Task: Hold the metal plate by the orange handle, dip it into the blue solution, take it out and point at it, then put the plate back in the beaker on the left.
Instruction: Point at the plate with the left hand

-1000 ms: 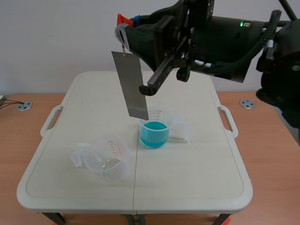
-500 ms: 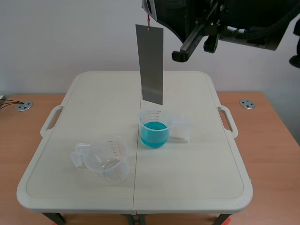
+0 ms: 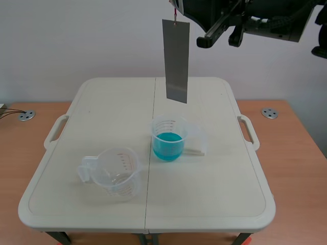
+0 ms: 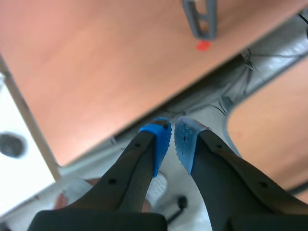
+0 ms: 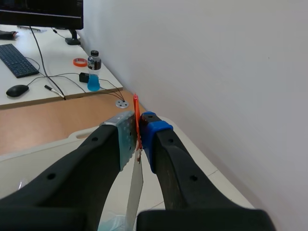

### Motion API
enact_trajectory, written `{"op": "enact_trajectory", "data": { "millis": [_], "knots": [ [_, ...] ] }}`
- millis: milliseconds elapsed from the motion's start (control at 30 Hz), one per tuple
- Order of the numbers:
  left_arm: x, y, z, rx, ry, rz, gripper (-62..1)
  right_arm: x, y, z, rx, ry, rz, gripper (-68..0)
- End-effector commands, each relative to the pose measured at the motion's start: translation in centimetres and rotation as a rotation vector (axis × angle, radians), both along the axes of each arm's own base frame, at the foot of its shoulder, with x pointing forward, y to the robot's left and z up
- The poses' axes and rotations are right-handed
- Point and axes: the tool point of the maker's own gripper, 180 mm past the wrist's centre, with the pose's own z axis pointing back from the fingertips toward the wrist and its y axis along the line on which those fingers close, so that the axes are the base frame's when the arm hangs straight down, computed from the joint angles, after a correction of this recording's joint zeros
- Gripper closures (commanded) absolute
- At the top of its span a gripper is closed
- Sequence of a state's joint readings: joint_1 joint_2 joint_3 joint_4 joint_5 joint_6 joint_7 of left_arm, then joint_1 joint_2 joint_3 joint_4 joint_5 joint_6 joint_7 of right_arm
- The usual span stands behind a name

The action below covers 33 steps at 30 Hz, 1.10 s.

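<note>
The metal plate [image 3: 177, 61] hangs in the air high over the desk [image 3: 214, 204]. Its long axis is close to vertical. One short edge is up at the end effector and the other points down toward the desk, with a broad grey face turned toward the near side. The lower edge is clear of everything and touches neither liquid nor rim. At its top end the thin orange handle [image 5: 136, 114] stands upright between the blue pads of the right end effector [image 5: 138, 135], which is clenched on that handle. In the right wrist view the plate drops away beneath the fingers, seen edge-on as a narrow sliver. The right arm [image 3: 255, 20] comes in across the scene's upper right.

Below the plate, around the middle of the desk, stands the clear beaker [image 3: 168, 138] with the blue solution [image 3: 168, 145] (about half full, with its handle to the right). To its near left, well apart, sits the empty beaker [image 3: 117, 172], its handle turned left.

The left end effector [image 4: 172, 140] does not show in the scene view. In its own wrist view the fingers are drawn together with only a slit between the pads and nothing in them, over a wooden surface [image 4: 96, 57].

Beyond the right end effector, a keyboard [image 5: 17, 60] and a mouse [image 5: 18, 90] lie on another white desk by the wall.
</note>
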<state>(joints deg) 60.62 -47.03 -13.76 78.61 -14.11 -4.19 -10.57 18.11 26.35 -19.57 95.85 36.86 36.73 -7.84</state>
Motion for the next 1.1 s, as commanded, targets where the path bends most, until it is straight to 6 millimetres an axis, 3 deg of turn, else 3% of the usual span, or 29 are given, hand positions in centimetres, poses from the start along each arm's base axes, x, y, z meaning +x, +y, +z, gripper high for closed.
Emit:
{"op": "enact_trajectory", "data": {
  "millis": [0,200,367,700,1067],
  "knots": [
    [1.3,-1.2,0.8,-0.024,-0.036,-0.032,-8.4,0.2,0.0,1.3,0.024,-0.026,0.010,-1.3],
    [6.3,-2.0,3.1,-0.062,-0.172,-0.033,-8.4,0.9,0.0,0.5,0.021,-0.002,0.012,-1.3],
    [10.0,-4.0,5.3,-0.136,-0.255,-0.096,-8.3,1.3,0.2,-0.1,0.026,0.014,0.019,-1.3],
    [15.1,-11.0,7.5,-0.300,-0.334,-0.275,-8.3,1.4,0.1,-0.1,0.033,0.015,0.017,-1.3],
    [18.4,-19.6,8.1,-0.402,-0.342,-0.438,-8.4,1.4,0.1,-0.1,0.033,0.015,0.017,-1.3]
  ]
}}
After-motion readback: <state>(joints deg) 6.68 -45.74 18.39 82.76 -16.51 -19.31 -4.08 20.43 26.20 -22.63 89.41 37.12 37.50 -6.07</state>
